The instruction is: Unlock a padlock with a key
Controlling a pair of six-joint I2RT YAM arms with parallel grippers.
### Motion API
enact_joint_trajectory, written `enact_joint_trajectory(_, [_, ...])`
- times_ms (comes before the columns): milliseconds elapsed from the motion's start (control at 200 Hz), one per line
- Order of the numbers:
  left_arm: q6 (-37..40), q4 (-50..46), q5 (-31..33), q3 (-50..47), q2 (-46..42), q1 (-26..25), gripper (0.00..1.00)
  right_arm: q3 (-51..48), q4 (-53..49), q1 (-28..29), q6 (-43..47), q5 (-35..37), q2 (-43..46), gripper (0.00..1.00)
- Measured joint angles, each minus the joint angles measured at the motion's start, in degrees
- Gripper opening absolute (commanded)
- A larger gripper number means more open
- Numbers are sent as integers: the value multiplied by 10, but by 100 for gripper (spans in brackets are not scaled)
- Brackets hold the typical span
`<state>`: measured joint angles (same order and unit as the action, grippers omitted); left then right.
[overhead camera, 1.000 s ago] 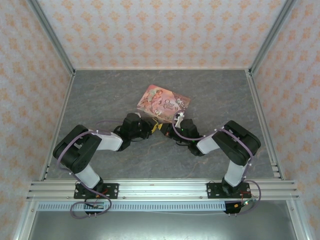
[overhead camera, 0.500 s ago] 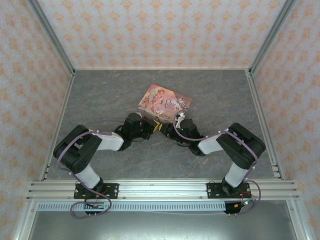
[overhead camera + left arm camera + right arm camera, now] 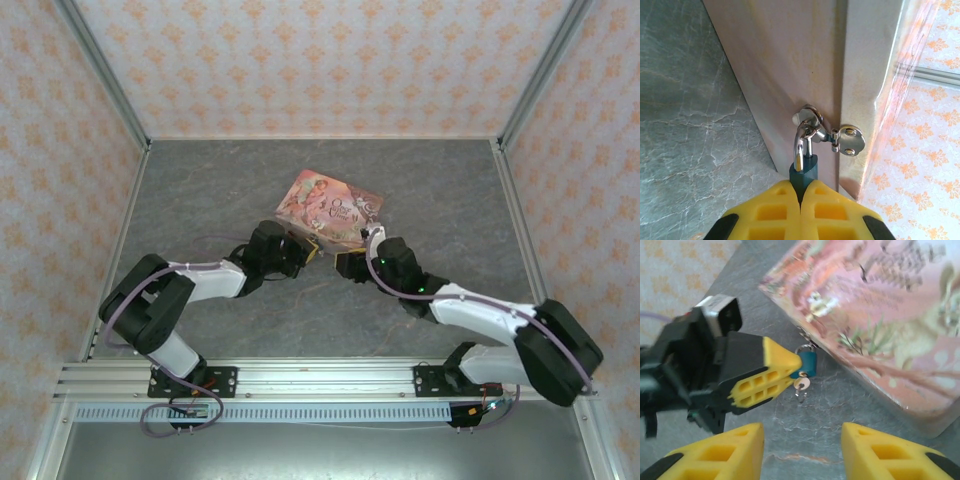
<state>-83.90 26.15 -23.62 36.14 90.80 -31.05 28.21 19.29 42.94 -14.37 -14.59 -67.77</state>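
Note:
The small teal padlock point(image 3: 803, 174) hangs by its silver shackle from the hasp point(image 3: 847, 140) on the side of the pink illustrated box point(image 3: 330, 207). My left gripper point(image 3: 801, 187) is shut on the padlock's body, its yellow fingers point(image 3: 765, 374) pinching it from the left. A small brassy key point(image 3: 801, 384) sticks in the bottom of the padlock point(image 3: 808, 363), with a thin ring dangling under it. My right gripper point(image 3: 801, 431) stands open a short way in front of the key, touching nothing. From above, both grippers point(image 3: 303, 252) point(image 3: 352, 264) meet at the box's near edge.
The box lies flat on the grey marbled table point(image 3: 200, 200), angled, near the middle. Patterned walls point(image 3: 320, 60) and metal rails close the table in at the back and both sides. Bare floor lies between the right fingers and the key.
The right gripper has opened, let go of the key and drawn back a little, its arm now stretched low. The left gripper has closed on the padlock.

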Motion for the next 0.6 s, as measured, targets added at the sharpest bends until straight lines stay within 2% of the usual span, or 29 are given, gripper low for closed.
enact_joint_trajectory(125, [0,-24,0,2,-11,0,0,-8,-12,47,142,35,55,46])
enact_joint_trajectory(250, [0,-37,-1,5,-16,0,0,-11,-15,91,265,94,46,46])
enact_joint_trajectory(425, [0,-50,-2,7,-20,-1,0,-13,32,142,405,217,-45,46])
enact_joint_trajectory(601, [4,-63,-3,14,-20,-2,0,-16,106,162,491,306,-142,45])
